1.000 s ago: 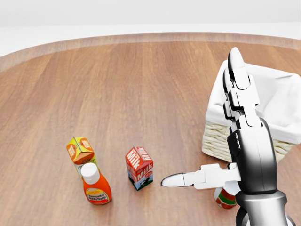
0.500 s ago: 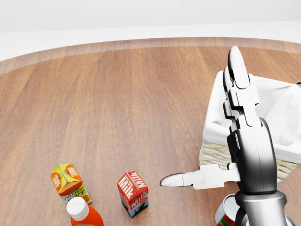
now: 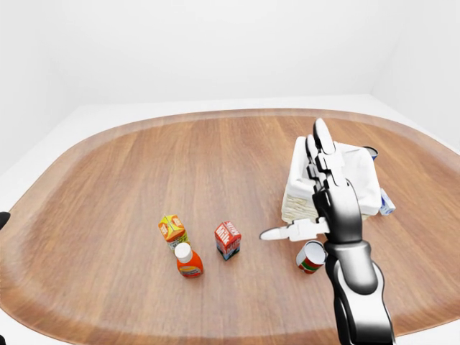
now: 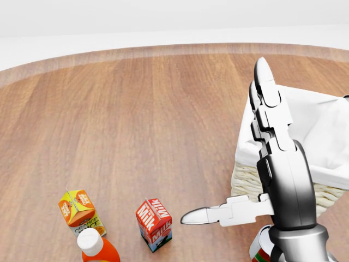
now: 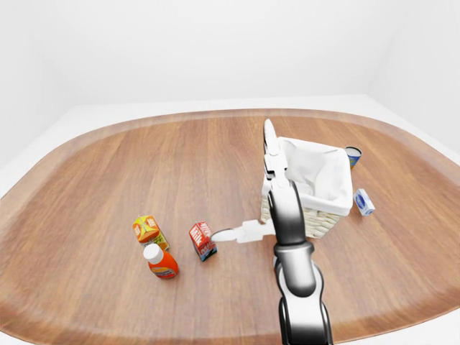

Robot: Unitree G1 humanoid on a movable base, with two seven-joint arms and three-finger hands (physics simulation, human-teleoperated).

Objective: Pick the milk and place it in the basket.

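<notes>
Near the bench's lower edge in the head view, the milk [image 4: 154, 224] stands upright on the wood, a small red carton well apart from the basket [image 4: 327, 136], which sits toward the bench's right edge with a white cloth lining over woven walls. My right hand [image 4: 272, 180] hangs above the bench between them, its fingers [image 4: 199, 216] released and spread: one points sideways toward the milk without touching it, the others point up along the basket's near wall. To the milk's left stand an orange juice carton [image 4: 79, 210] and, just below it, a ketchup bottle [image 3: 188, 261] with a white cap. A striped can [image 3: 311, 256] stands beside my wrist, below the basket. In the right-eye view a blue can [image 5: 353, 156] and a small blue-and-white carton [image 5: 364, 202] lie beyond the basket, nearer the right edge. The bench [image 3: 108, 187] is a broad oval of reddish-brown planks with a paler rim, set in a plain white room. My left hand barely shows as a dark shape at the left-eye view's left edge, so I cannot tell its state.
</notes>
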